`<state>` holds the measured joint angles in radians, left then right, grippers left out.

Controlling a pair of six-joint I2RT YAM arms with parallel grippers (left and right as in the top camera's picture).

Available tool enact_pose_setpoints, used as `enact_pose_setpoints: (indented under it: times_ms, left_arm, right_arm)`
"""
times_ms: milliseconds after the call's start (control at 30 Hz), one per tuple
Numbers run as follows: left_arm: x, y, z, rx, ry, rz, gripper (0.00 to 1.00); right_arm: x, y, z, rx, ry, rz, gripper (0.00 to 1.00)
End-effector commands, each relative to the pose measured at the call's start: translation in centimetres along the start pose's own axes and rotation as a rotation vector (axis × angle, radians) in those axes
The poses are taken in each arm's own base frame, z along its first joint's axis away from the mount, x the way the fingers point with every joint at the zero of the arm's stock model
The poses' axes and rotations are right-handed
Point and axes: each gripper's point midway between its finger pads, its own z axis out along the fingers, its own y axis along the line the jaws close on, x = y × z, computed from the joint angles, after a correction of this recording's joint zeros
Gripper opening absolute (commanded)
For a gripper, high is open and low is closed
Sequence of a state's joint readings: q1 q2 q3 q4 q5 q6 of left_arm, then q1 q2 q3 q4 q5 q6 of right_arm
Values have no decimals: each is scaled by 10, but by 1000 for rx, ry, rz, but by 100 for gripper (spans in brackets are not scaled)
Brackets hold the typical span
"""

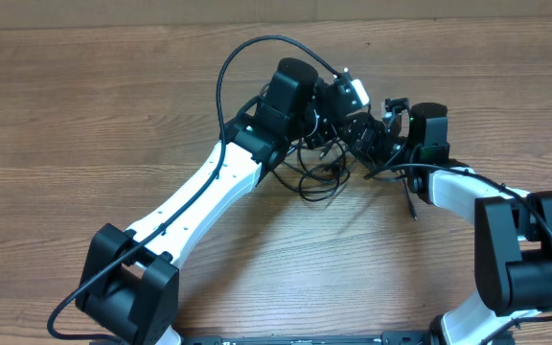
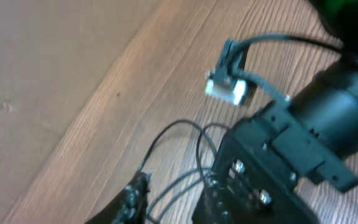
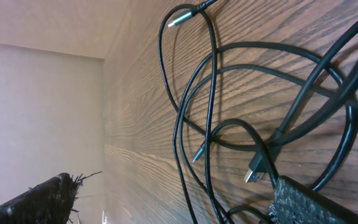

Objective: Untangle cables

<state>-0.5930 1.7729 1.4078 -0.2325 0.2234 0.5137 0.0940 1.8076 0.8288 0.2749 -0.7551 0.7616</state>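
The cables [image 1: 319,171] lie as a tangle of thin black cords on the wooden table between my two arms. My left gripper [image 1: 343,134] reaches in from the left high above the tangle. In the left wrist view its fingers [image 2: 134,198] stand apart, and cable strands [image 2: 179,180] run through the gap without being pinched. My right gripper [image 1: 378,144] comes in from the right, close against the left one. It [image 3: 179,202] stands wide open over looping cables [image 3: 210,93]. A USB plug [image 3: 253,173] lies beside its right finger [image 3: 316,202].
The right arm's black body [image 2: 291,143] fills the right of the left wrist view, very near the left fingers. A thicker arm wire [image 1: 228,72] arcs above the left wrist. The table's far edge [image 1: 161,27] runs along the top.
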Motion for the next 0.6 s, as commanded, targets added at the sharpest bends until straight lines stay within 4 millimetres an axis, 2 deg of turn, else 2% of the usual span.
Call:
enact_pose_setpoints:
  times_ms: [0,33,200,233,333,433,567]
  left_arm:
    - [1,13,-16,-51,43,-26,53]
    - [15,3,-17,-10,97,-39,63]
    - [44,-29,-23,130,215,-82,66]
    - [48,-45,-27,214,224,-105,68]
    - [48,-71,-35,349,215,-136,77]
    - [48,-92,-44,468,206,-140,82]
    - [57,-105,-50,531,234,-135,86]
  right_arm:
    - [-2,-6,-2,12,-7,-18,100]
    - [-7,-13,-5,36,-25,0,100]
    - [-22,-43,-21,134,-90,74,100]
    - [-29,-51,-29,145,-110,96,100]
    - [-40,-61,-42,157,-145,121,100]
    - [-49,-68,-51,165,-174,139,100]
    - [-56,-72,-59,167,-200,148,100]
